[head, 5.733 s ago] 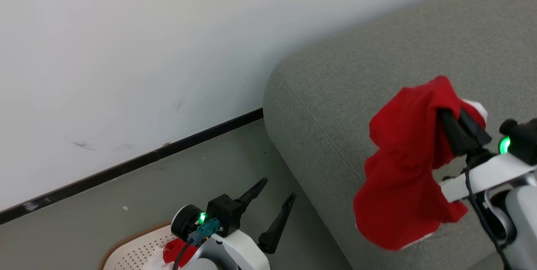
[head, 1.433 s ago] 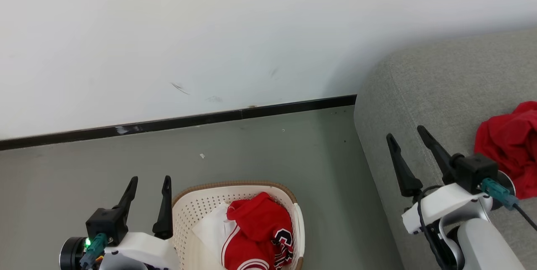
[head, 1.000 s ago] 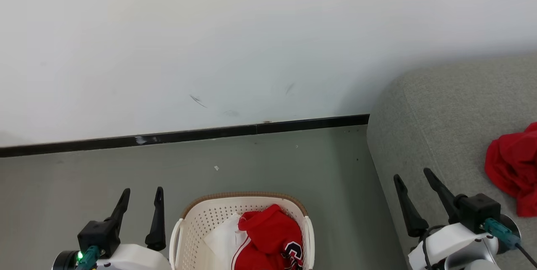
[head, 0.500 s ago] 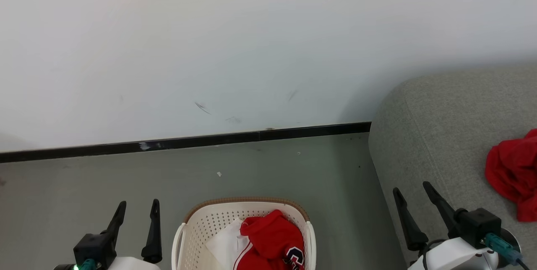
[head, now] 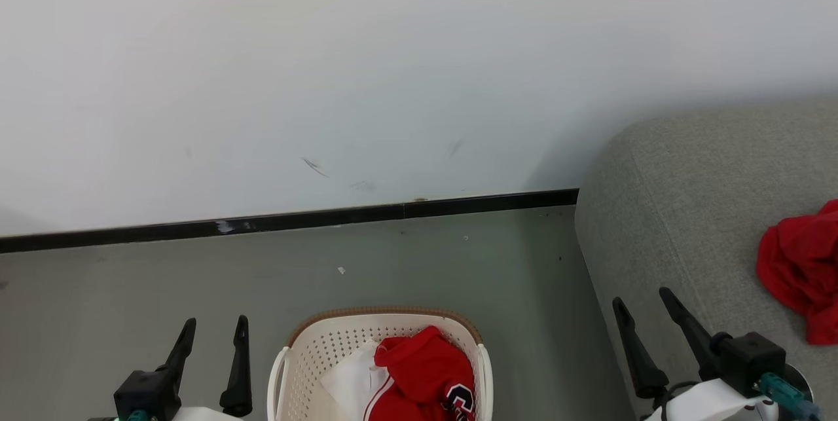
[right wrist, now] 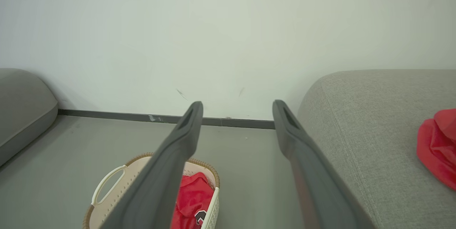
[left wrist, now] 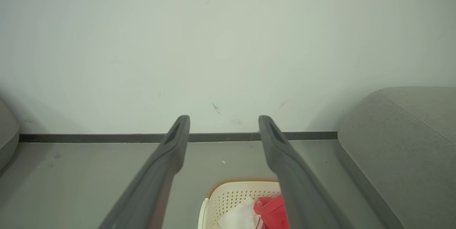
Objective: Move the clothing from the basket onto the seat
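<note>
Soft, even light is filling the scene, leaving the white wall (head: 393,48) bright without glare. A faint shadow is lying on it beside the seat (head: 687,211). In both wrist views the near dark fingers (left wrist: 156,179) are looking blurred, and the wall is taking a greenish-grey cast

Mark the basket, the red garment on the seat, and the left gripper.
basket (head: 327,339): head view, far perforated wall.
red garment (head: 799,270): head view, its bunched middle.
left gripper (head: 217,321): head view, midway between its fingertips.

Red clothing (head: 422,365), cream perforated basket (head: 321,350), grey woven seat (head: 681,211)
</note>
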Robot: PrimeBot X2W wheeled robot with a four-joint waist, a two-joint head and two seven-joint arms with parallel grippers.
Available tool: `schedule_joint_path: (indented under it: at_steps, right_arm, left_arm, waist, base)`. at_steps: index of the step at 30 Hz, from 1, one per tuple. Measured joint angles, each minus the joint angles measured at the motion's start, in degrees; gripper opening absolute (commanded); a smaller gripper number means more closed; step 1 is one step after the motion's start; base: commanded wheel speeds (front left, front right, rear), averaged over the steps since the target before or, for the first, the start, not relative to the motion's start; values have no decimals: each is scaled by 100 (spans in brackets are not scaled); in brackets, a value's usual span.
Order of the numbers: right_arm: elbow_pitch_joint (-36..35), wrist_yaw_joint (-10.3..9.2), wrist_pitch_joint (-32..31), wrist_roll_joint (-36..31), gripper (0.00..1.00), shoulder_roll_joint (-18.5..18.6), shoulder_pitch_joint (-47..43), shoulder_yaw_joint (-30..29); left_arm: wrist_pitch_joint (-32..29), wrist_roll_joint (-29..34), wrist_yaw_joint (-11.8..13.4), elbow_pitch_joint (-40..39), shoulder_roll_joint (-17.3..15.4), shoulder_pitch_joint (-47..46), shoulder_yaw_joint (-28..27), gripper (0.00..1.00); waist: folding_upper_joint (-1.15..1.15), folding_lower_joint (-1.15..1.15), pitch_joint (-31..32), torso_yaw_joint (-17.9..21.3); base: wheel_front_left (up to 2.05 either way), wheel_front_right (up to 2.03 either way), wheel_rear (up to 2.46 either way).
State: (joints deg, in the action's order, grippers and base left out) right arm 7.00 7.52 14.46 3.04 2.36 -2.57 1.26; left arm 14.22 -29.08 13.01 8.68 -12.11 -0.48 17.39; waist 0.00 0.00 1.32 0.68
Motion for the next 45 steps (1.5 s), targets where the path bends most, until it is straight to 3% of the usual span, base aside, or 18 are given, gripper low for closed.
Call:
schedule_joint_path:
  at_steps: [17, 35, 45]
  right_arm:
    - [-202, 0, 0, 56, 100, 0, -101, 31]
    - [-537, 0, 0, 38, 100, -4, -110, -316]
    - [-889, 0, 0, -22, 100, -8, -94, -449]
  left_arm:
    - [0, 69, -15, -44, -16, 118, 15, 100]
    - [-456, 370, -454, 459, -37, -637, 689, 100]
    - [-660, 500, -689, 1063, 235, -1210, 1068, 100]
  waist:
    - [0, 0, -137, 26]
    - [0, 0, -532, 146]
    - [0, 0, -923, 276]
  base:
    - [0, 0, 0]
    - [0, 0, 0]
    - [0, 0, 0]
